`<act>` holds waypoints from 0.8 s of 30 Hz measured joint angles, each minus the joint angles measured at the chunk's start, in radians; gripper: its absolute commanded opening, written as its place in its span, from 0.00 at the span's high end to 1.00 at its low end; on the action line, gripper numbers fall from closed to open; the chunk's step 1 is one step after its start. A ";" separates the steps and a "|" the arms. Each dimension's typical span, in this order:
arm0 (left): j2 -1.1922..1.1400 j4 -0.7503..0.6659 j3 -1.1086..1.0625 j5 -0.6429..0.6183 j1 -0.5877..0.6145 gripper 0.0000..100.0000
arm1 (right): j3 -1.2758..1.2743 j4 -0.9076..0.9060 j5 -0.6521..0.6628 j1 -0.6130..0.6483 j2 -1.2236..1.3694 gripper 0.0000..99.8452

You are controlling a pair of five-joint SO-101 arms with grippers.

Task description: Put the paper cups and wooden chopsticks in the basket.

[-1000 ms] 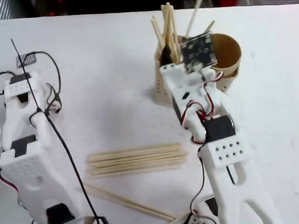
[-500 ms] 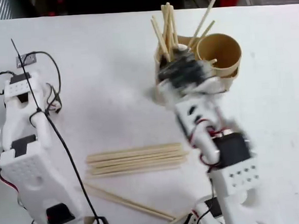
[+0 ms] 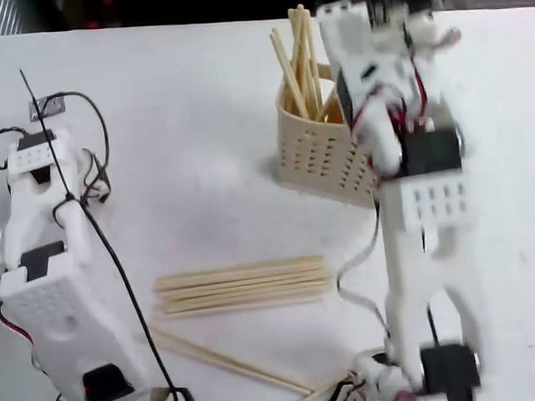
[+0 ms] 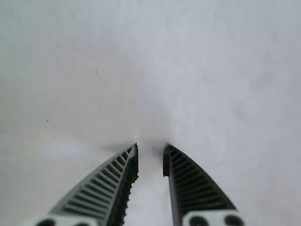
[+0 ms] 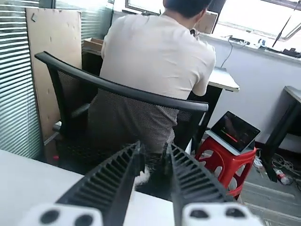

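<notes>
Several chopsticks (image 3: 301, 60) stand upright in the basket (image 3: 319, 156) at the far side of the table (image 3: 181, 124), so I judge part of the job done. Left to do: a bundle (image 3: 244, 286) of loose sticks lies flat on the table between the two arms, nearer their bases, and a few strays (image 3: 227, 360) lie slanted just nearer than it, reaching towards the right arm's base. I cannot tell whether the cups are in the basket, because the right arm (image 3: 419, 178) rises over the basket's right part and covers it. The right claw (image 5: 153, 151) is raised high and points out past the table's far edge into the room beyond. Its jaws stand a narrow gap apart and hold nothing. From that claw the basket lies below and behind, and the bundle is well apart, back towards the base. The left claw (image 4: 150, 153) hangs close over bare table, its jaws likewise a slit apart and empty. The left arm (image 3: 46, 287) sits folded at the table's left, with the bundle near on its inner side and the basket well apart across the table. I judge the next pick calls for a claw to come down on the bundle.
</notes>
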State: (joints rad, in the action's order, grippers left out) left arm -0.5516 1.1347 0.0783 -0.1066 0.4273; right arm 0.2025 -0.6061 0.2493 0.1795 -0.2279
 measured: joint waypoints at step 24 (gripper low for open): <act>0.000 0.000 0.000 0.000 -0.003 0.89 | 0.104 0.021 -0.003 -0.104 0.336 0.92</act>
State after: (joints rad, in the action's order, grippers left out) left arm -0.5516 1.1347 0.0783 -0.1066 0.4242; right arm 0.3069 -0.5846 0.2463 0.0752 0.1082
